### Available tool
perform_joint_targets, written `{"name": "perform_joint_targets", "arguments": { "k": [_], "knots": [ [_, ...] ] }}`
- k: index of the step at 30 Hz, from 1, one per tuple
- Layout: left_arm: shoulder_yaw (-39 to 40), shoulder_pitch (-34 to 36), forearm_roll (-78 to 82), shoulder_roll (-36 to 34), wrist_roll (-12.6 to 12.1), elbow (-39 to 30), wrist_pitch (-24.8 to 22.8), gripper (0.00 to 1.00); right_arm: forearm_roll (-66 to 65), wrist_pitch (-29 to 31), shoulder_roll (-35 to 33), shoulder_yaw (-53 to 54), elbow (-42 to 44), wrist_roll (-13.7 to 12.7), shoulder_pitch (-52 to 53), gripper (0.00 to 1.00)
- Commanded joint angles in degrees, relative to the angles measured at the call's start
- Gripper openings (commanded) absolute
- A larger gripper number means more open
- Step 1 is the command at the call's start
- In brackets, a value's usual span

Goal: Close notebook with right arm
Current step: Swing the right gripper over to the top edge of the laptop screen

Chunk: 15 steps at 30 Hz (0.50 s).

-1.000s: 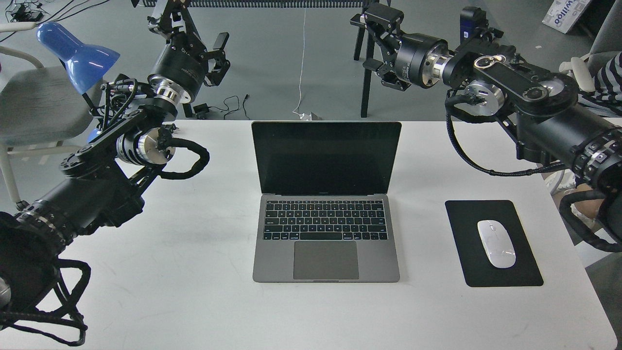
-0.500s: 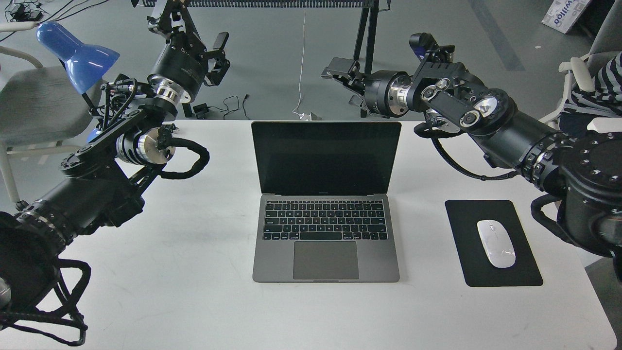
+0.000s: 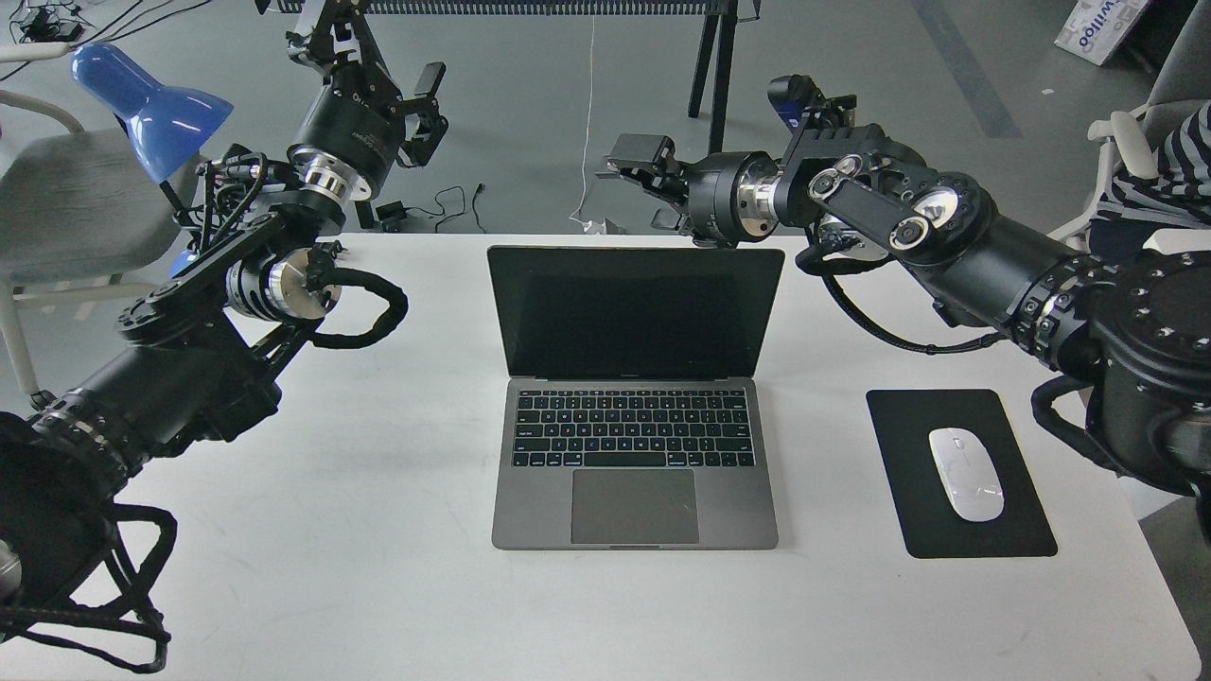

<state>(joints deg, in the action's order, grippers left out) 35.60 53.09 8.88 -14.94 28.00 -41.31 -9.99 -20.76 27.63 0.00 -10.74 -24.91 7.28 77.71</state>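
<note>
— Where's the notebook (image 3: 634, 397)?
— Open at the middle of the white table (image 3: 378, 567), screen upright, mouse pad (image 3: 960, 473) well to its right.
— And the right gripper (image 3: 636, 165)?
— Just behind the lid's top edge, fingers spread, holding nothing. The left gripper (image 3: 378, 66) hangs far back; its jaws are open and empty.

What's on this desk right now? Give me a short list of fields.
laptop: open, screen dark, centre of the white table
right gripper: behind the screen's top edge, contact unclear
left gripper: raised at far left, away from the laptop
mouse: white, on a black mouse pad right of the laptop
lamp: blue, far left
</note>
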Motion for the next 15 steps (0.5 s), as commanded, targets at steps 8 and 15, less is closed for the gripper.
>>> {"name": "perform_joint_targets", "arguments": {
  "k": [8,15],
  "knots": [
    [0.0,0.0,0.0,0.0,0.0,0.0,0.1,1.00,-0.2,0.4,-4.3,-3.7,-9.8,-0.2,1.8,1.00],
    [0.1,0.0,0.0,0.0,0.0,0.0,0.1,1.00,-0.2,0.4,-7.8,-4.7,-17.5,-0.2,3.2,1.00]
  ]
}}
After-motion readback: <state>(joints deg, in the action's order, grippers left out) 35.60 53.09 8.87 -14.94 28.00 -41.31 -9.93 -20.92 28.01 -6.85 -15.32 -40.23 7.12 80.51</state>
